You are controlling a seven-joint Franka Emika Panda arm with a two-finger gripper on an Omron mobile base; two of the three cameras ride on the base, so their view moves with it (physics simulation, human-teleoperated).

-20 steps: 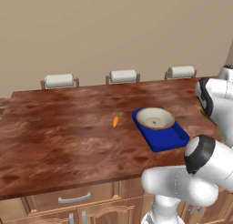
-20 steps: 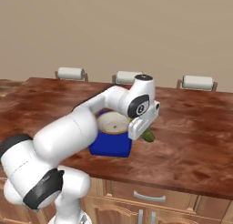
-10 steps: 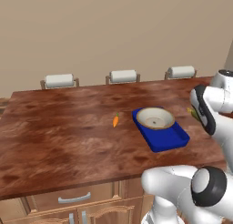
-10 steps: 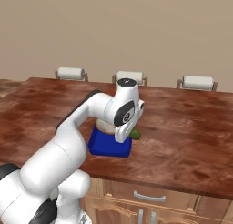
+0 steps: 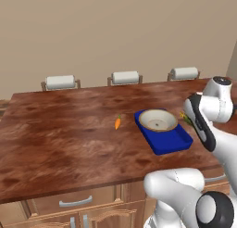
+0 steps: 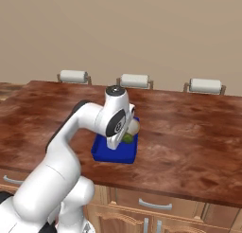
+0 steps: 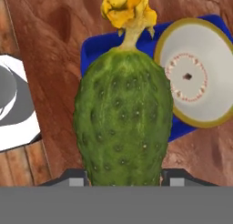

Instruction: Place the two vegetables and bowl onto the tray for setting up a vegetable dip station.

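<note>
Blue tray (image 5: 172,142) on brown tabletop (image 5: 69,139), bowl (image 5: 158,120) on it, carrot (image 5: 117,123) on the wood just left of the tray, three chair backs (image 5: 126,77) behind, gripper (image 7: 123,180) clamped on warty green cucumber (image 7: 124,123) over the tray's edge, hand view showing its yellow blossom, arm hiding most of the bowl from the right

1. Cucumber (image 7: 123,120): dark green, bumpy skin dotted with small pale points; crumpled yellow flower on a pale stalk at its tip.
2. Bowl (image 7: 200,77): cream-white, tan-gold rim, ring of small reddish dots around a dark centre mark.
3. Tray (image 5: 172,140): deep blue.
4. Carrot (image 5: 117,123): orange, green top.
5. Table (image 5: 65,134): mottled reddish-brown wood.
</note>
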